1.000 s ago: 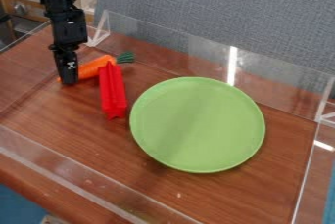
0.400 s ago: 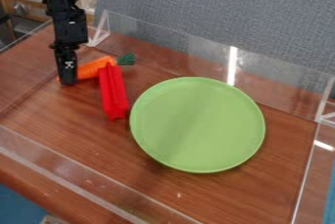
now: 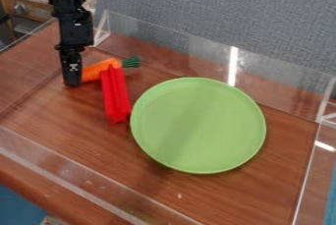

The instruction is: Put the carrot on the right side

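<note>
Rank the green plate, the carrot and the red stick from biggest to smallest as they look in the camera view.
1. Green plate, clearly the largest.
2. Red stick and carrot: too close to rank, since the pincer may hide part of the carrot.

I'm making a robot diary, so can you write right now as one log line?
pincer: at carrot's left end | red object: beside plate | carrot: not yet on right

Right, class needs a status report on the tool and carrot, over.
Tool down at carrot's left end, grip unclear. Carrot on table, behind red object.
</note>
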You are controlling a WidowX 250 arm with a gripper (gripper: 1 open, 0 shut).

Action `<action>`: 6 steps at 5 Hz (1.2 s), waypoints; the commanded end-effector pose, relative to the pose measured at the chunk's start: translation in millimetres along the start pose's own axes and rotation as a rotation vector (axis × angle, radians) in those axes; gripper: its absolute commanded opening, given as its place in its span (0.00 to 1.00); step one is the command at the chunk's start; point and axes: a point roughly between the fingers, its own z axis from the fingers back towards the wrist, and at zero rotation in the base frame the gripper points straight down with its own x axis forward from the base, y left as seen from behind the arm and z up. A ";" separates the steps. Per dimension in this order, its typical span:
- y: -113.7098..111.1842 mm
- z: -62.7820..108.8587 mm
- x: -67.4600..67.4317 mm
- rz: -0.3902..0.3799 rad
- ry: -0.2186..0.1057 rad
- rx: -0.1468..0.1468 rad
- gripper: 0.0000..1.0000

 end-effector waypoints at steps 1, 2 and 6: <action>-4.5 13.0 10.2 -0.027 -0.001 0.039 0.00; -10.6 21.4 11.3 0.011 -0.008 0.046 0.00; -23.4 35.9 29.4 0.134 -0.043 0.075 0.00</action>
